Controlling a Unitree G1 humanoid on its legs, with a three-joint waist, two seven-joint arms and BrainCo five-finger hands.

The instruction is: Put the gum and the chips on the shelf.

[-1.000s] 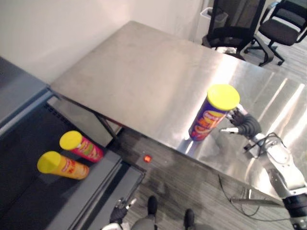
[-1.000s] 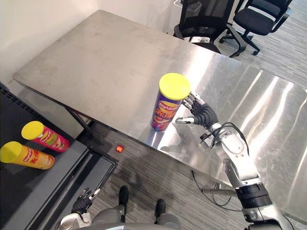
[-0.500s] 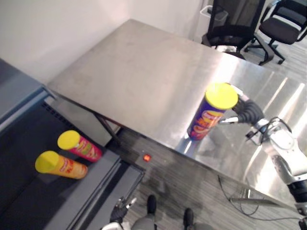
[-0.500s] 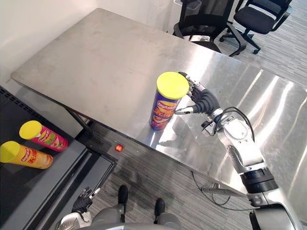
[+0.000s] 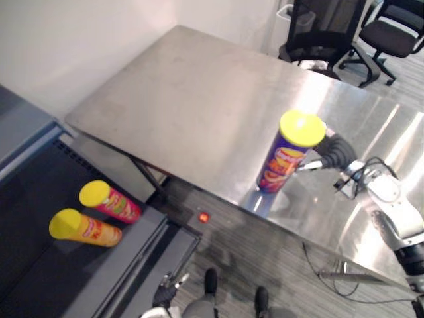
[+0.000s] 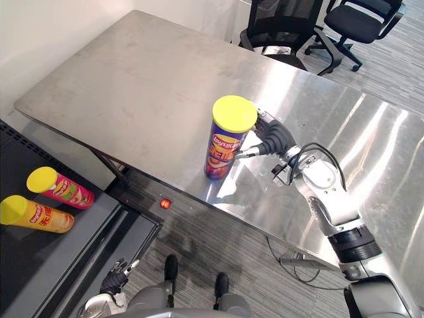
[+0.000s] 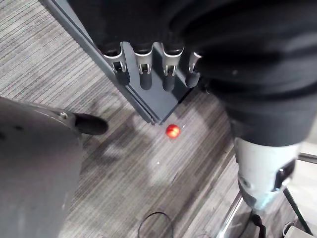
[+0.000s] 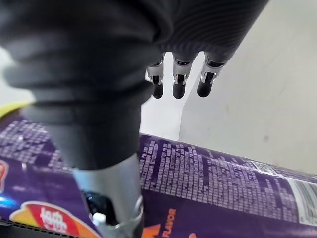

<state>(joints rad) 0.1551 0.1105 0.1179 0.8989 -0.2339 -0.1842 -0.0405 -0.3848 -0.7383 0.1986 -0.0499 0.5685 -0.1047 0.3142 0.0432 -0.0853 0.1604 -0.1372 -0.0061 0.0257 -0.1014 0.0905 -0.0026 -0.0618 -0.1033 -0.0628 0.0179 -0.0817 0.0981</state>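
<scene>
A purple chips can (image 5: 283, 162) with a yellow lid stands upright near the front edge of the steel table (image 5: 199, 99). My right hand (image 6: 277, 138) is at the can's right side, open, its fingers reaching behind the can and its thumb in front. In the right wrist view the straight fingers (image 8: 179, 79) hover just off the can's purple wall (image 8: 223, 183). My left hand (image 5: 164, 293) hangs low by the floor, its fingers (image 7: 146, 64) relaxed and holding nothing. Two chips cans stand on the dark shelf (image 5: 33, 199) at the left: a pink one (image 5: 112, 202) and a yellow one (image 5: 83, 227).
Black office chairs (image 5: 318, 30) stand beyond the table's far side. A white wall runs along the left. A small red light (image 5: 203, 216) glows on the floor under the table's front edge, by the shelf's corner (image 7: 153, 116).
My right hand has closed in on the purple can, its fingers now behind it and its thumb in front. The can still stands upright. The left hand has not moved.
</scene>
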